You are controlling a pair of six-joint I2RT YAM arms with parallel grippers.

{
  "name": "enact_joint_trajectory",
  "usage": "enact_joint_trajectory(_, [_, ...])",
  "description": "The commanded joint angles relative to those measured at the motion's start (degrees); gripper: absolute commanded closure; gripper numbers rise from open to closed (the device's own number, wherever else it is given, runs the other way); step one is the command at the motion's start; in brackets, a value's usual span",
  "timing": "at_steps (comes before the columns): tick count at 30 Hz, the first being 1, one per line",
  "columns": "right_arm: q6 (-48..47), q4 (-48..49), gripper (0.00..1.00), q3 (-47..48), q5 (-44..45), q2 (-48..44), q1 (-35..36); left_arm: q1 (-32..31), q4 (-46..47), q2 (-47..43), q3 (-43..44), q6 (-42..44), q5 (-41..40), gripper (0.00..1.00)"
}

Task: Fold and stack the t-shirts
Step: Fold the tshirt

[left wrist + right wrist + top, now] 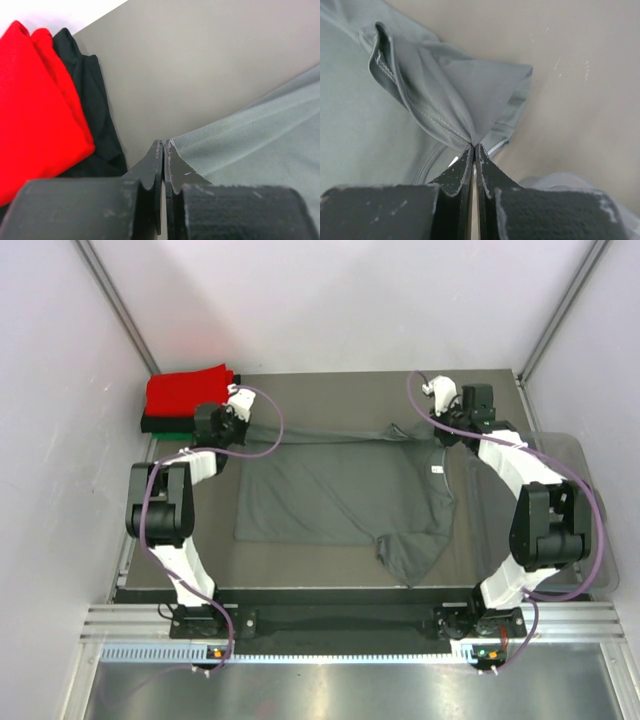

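The dark grey t-shirt [340, 490] lies spread on the table, one sleeve folded at the near right. My left gripper [232, 420] is shut on its far left corner, with the cloth edge [240, 135] meeting the shut tips [164, 142]. My right gripper [445, 430] is shut on a bunched fold of the shirt's far right edge [455, 95], pinched at the tips [473, 146]. The folded red t-shirt [187, 390] tops a stack at the far left, over a black one [92, 100] and a green sliver [165, 434].
A clear plastic bin [590, 530] stands at the right edge beside the right arm. White walls with metal posts close in the table. The stack lies just left of my left gripper.
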Motion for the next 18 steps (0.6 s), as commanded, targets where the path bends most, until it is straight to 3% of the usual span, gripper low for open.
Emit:
enact_joint_trajectory(1, [0.86, 2.30, 1.00, -1.33, -1.36, -3.18, -0.73, 2.01, 4.06, -5.70, -1.86, -1.15, 6.49, 1.00])
enact_joint_trajectory(9, [1.30, 2.30, 1.00, -4.94, -3.29, -3.89, -0.73, 3.17, -9.02, -8.34, -0.46, 5.78, 18.10, 1.00])
enact_joint_trajectory(18, [0.16, 2.13, 1.00, -9.51, -4.34, -5.99, -0.73, 3.17, -13.87, -9.13, -2.83, 10.80, 17.76, 1.00])
